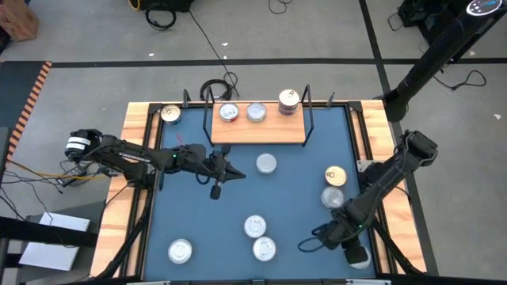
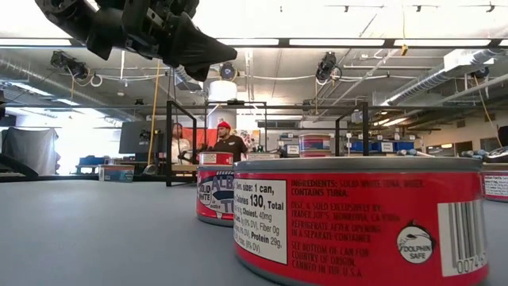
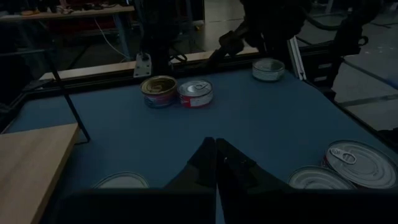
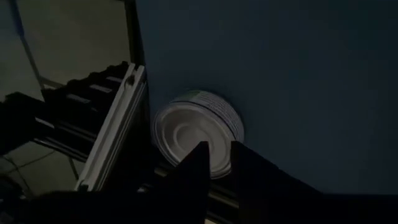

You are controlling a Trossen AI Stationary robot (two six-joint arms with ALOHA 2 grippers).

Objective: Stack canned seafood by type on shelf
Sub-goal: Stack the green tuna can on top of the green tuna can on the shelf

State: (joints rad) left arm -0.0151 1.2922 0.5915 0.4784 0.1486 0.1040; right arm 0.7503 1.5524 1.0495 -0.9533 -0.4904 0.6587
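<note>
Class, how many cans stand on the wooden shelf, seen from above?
3 on the shelf: left can, middle can beside it, right can apart, perhaps atop a hidden one.

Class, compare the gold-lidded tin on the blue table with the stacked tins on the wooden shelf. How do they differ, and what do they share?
The gold-lidded tin stands on the blue table, near its right side; the stacked tins stand on the shelf at its right end. The first is a single tin; the second is a taller pile. The first lid looks gold, the second more silvery. Both are round and upright.
</note>
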